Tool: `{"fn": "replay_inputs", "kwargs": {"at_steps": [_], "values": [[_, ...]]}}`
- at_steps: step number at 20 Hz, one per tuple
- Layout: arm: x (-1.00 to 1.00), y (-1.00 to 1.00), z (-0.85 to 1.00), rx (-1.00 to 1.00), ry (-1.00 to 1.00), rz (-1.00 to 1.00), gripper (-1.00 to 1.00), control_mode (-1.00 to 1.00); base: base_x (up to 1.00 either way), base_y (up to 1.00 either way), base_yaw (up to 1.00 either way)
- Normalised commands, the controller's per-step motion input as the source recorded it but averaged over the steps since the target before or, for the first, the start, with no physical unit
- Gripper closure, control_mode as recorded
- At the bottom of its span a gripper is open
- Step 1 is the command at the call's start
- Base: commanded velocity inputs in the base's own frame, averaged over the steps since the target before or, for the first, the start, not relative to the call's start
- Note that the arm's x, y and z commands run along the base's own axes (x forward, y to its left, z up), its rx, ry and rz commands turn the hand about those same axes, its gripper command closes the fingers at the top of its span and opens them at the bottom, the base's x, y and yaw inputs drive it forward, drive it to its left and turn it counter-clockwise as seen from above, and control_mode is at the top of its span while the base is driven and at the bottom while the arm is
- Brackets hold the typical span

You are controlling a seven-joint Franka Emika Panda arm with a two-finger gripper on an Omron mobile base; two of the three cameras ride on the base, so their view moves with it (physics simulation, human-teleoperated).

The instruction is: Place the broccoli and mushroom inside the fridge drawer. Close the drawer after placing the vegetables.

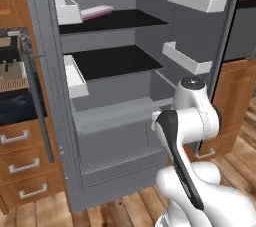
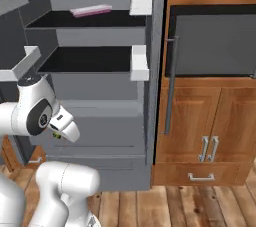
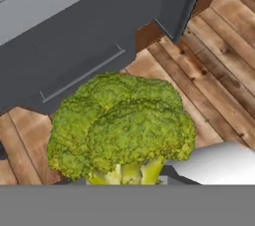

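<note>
My gripper [image 3: 127, 176] is shut on the broccoli [image 3: 122, 125], whose bushy yellow-green head hides the fingertips in the hand view. From the right base view a speck of that broccoli [image 2: 57, 135] shows at the gripper [image 2: 59, 134], low in front of the open fridge. The fridge drawer [image 1: 112, 116] is the wide light-grey box under the black shelves and stands pulled out a little; it appears in the right base view too [image 2: 102, 108]. Below the broccoli lie the fridge's grey bottom front and the wooden floor. The mushroom is out of view.
The fridge door [image 1: 225, 31] stands open at the right with white bins [image 1: 186, 58]. A pink item [image 1: 96, 12] sits on the top shelf. Wooden drawers [image 1: 22, 163] flank the left; an oven [image 2: 215, 43] and cabinets [image 2: 210, 121] sit to the right.
</note>
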Motion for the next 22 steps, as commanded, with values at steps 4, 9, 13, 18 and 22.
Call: {"fn": "replay_inputs", "kwargs": {"at_steps": [4,9,13,18,22], "values": [[0.00,0.00,0.00,0.00,0.00,0.00,1.00,1.00,0.75,-0.37,0.35],[0.00,0.00,0.00,0.00,0.00,0.00,1.00,1.00,0.34,-0.01,0.46],[0.00,0.00,0.00,0.00,0.00,0.00,1.00,1.00,0.31,-0.14,0.43],[0.00,0.00,0.00,0.00,0.00,0.00,1.00,1.00,0.31,-0.35,0.43],[0.00,0.00,0.00,0.00,0.00,0.00,1.00,1.00,0.06,-0.39,0.40]]}}
